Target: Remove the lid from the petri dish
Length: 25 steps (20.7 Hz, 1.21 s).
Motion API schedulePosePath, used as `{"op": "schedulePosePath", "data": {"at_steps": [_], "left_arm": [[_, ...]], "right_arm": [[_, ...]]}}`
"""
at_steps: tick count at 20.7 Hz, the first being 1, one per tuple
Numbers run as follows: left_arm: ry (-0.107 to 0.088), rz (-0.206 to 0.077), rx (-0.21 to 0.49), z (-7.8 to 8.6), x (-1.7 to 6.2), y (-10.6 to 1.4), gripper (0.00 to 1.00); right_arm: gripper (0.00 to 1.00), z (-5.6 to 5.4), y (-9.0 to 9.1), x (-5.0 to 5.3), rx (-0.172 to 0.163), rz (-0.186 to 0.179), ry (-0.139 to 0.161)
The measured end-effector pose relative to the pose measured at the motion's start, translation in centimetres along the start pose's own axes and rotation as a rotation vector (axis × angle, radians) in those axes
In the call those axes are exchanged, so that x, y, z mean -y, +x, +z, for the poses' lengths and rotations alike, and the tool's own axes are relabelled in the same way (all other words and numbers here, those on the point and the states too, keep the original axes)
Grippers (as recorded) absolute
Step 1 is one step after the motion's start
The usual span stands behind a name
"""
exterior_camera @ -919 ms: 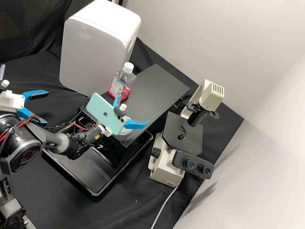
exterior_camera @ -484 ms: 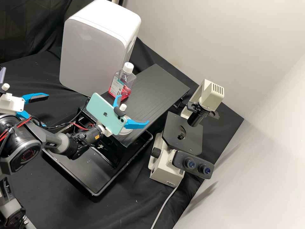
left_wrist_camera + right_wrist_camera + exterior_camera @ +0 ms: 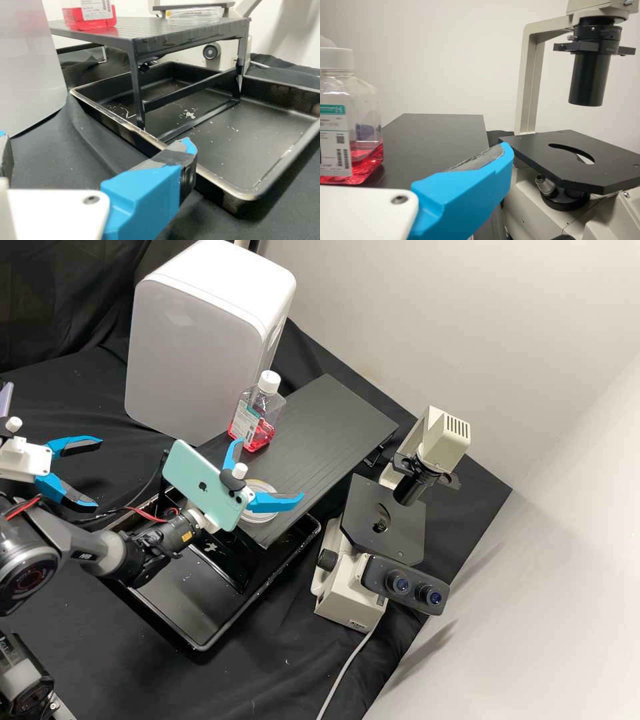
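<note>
Lid [image 3: 259, 496] looks light, slick, brittle: pinch its rim gently; right fingers [image 3: 285, 499] spread wide by it, left fingers [image 3: 72, 440] released, empty

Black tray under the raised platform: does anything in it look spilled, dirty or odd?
Yes. Small white flecks and one larger white scrap lie scattered on the floor of the black tray, near the legs of the platform. They look like dry debris, not liquid. The tray itself seems undamaged.
</note>
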Motion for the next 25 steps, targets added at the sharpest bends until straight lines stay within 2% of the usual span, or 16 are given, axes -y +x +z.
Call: {"op": "schedulePosePath", "data": {"at_steps": [3,8,9,15,22,25], "left_arm": [[0.000,0.000,0.000,0.0,0.00,0.0,1.00],[0.000,0.000,0.000,0.0,0.00,0.0,1.00],[0.000,-0.002,-0.001,0.0,0.05,0.0,1.00],[0.004,-0.010,-0.003,0.0,0.22,0.1,1.00],[0.007,-0.002,-0.001,0.0,0.07,0.3,1.00],[0.007,-0.002,-0.001,0.0,0.07,0.3,1.00]], "right_arm": [[1.00,0.4,-1.1,0.4,0.002,-0.002,0.000],[1.00,1.4,-2.8,1.4,0.045,-0.043,0.000],[1.00,1.5,-3.1,1.5,0.044,-0.049,-0.002],[1.00,2.0,-3.5,1.2,0.044,-0.021,-0.007],[1.00,2.4,-3.4,1.6,0.057,-0.034,-0.007],[1.00,2.8,-3.3,2.0,0.075,-0.052,-0.006]]}}
